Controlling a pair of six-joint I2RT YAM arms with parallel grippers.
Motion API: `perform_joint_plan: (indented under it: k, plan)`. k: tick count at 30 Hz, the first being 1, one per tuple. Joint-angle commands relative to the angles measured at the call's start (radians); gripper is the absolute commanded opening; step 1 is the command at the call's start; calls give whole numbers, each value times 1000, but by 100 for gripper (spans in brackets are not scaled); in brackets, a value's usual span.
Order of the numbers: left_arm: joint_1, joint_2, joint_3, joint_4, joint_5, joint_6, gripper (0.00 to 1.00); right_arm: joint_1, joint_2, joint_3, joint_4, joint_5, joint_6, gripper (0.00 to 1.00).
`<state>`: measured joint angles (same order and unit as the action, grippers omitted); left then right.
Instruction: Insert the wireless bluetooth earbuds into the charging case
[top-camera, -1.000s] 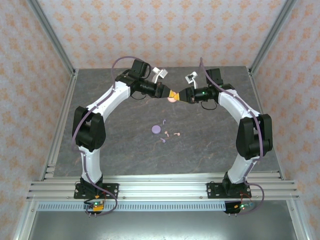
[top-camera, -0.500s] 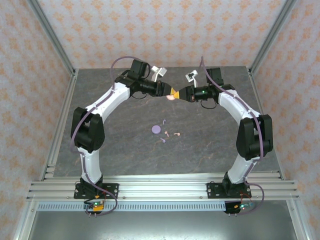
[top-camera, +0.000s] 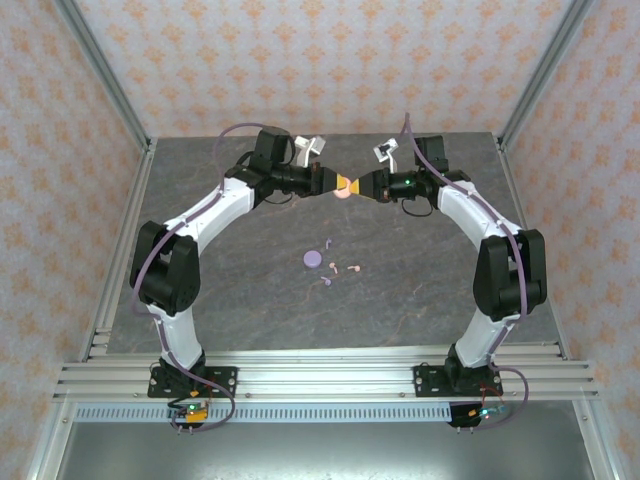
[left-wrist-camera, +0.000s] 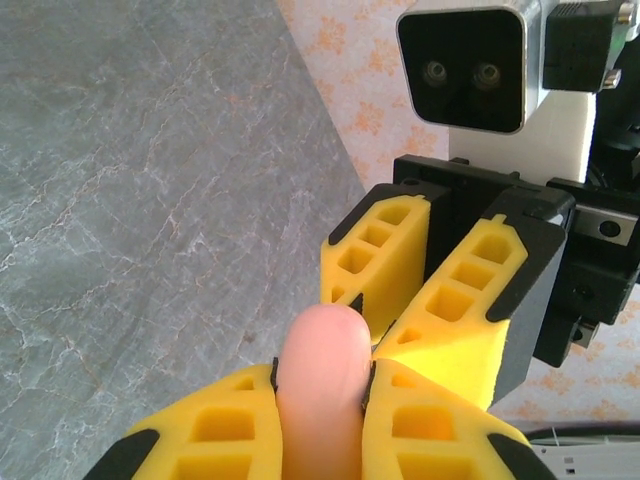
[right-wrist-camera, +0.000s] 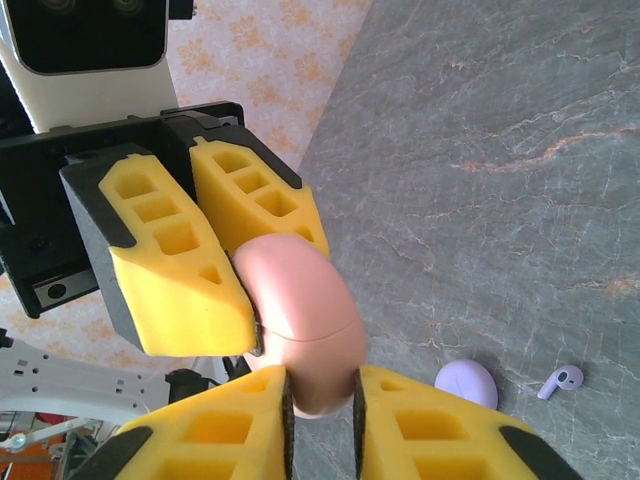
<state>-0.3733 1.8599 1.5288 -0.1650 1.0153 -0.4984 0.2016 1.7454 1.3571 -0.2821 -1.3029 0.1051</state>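
Observation:
A pale pink charging case (top-camera: 343, 192), lid closed, hangs above the back of the table between both arms. My left gripper (top-camera: 333, 186) is shut on it from the left and my right gripper (top-camera: 354, 187) from the right. In the left wrist view the pink case (left-wrist-camera: 320, 370) is pinched between my left gripper's (left-wrist-camera: 322, 385) yellow fingers. In the right wrist view the same case (right-wrist-camera: 305, 310) sits in my right gripper (right-wrist-camera: 321, 390). Two pale pink earbuds (top-camera: 345, 267) and two lavender earbuds (top-camera: 326, 282) lie loose on the table, none inside a case.
A closed lavender case (top-camera: 312, 259) rests on the grey table (top-camera: 230, 300) beside the earbuds; in the right wrist view that lavender case (right-wrist-camera: 467, 384) lies beside one lavender earbud (right-wrist-camera: 560, 380). Metal frame posts and patterned walls surround the table.
My left gripper opened briefly and shut again on the pink case. The left arm's elbow swung outward to the left. The case stayed almost where it was.

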Motion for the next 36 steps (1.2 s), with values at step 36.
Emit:
perform_joint_plan:
  k: [36]
  plan:
    - [-40,-21,126,-98,48,91,35,3,-76,-13,76,-46,4,18]
